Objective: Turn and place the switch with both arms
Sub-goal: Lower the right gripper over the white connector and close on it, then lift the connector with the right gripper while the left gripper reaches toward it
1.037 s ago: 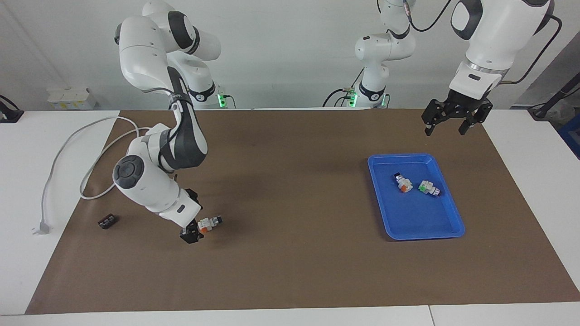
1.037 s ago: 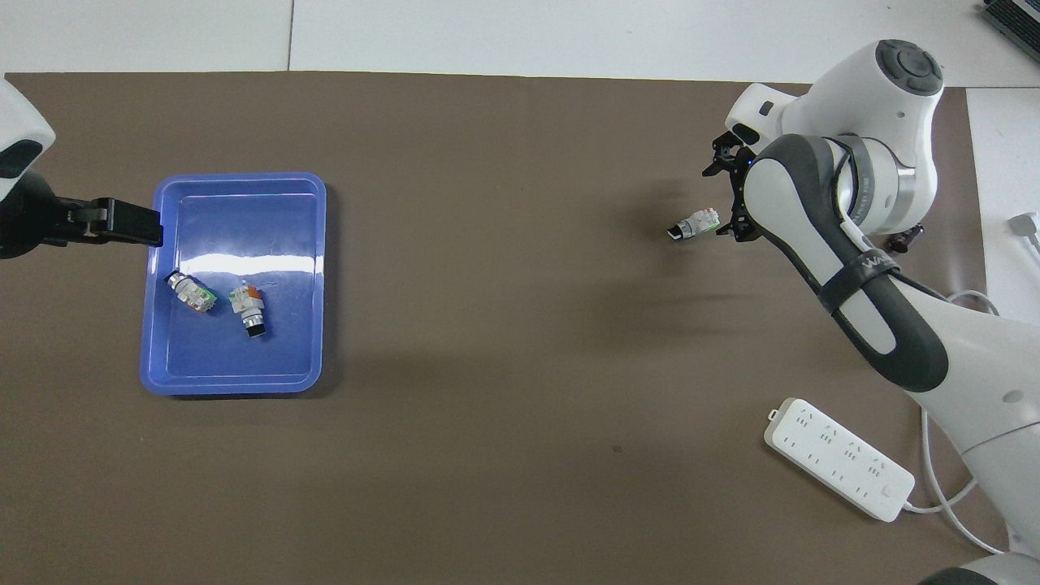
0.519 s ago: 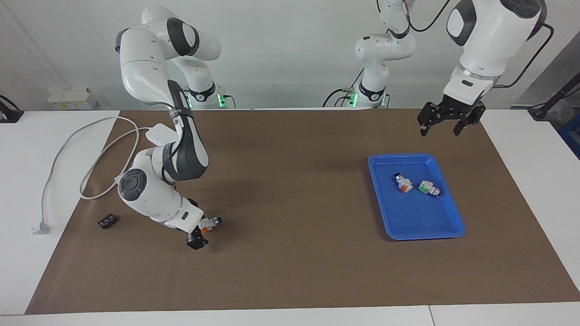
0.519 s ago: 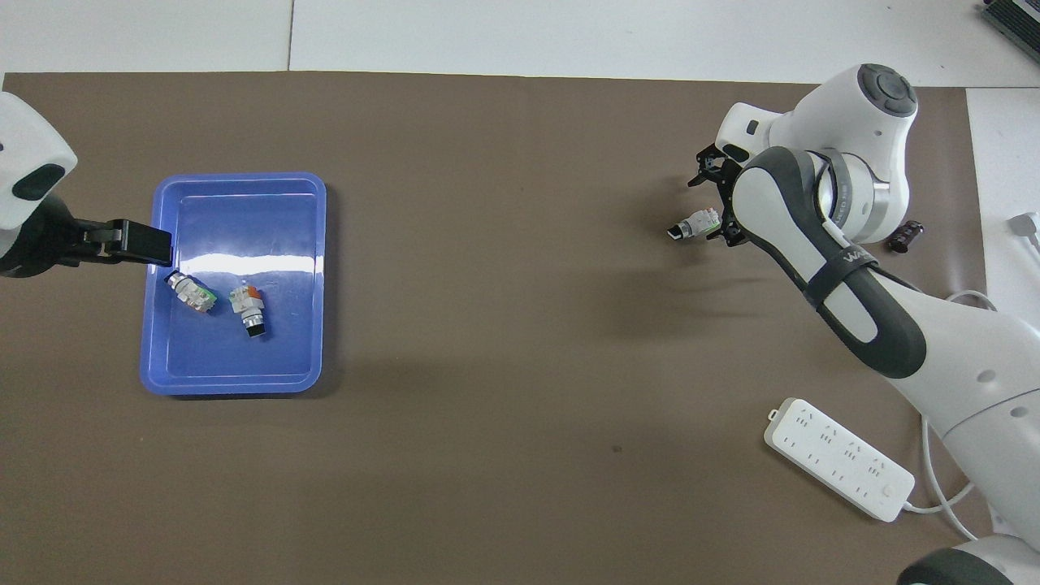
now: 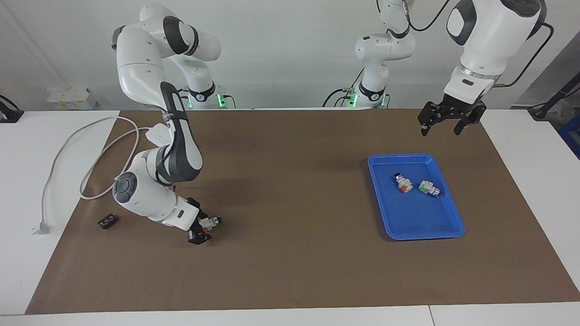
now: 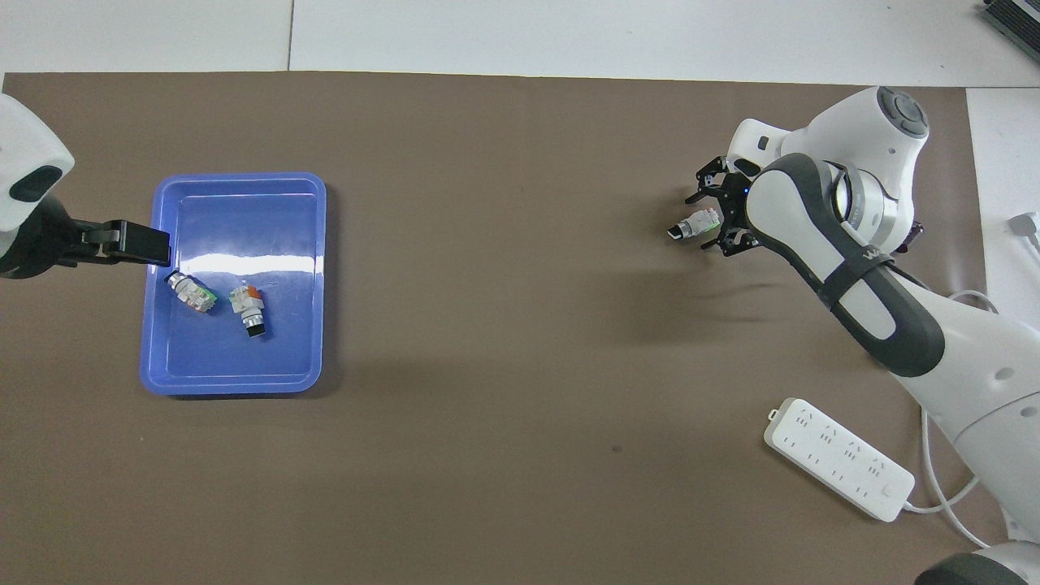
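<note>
2 switch-like blocks (image 5: 416, 184) fill the tray (image 5: 448, 226); right jaws (image 5: 202, 227) straddle the switch (image 5: 209, 222) (grip unclear), left jaws (image 5: 446, 122) open.

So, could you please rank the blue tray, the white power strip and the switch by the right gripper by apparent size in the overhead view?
1. Blue tray
2. White power strip
3. Switch, by the right gripper

The right pincer (image 5: 199, 228) partly hides the switch (image 5: 210, 222).
</note>
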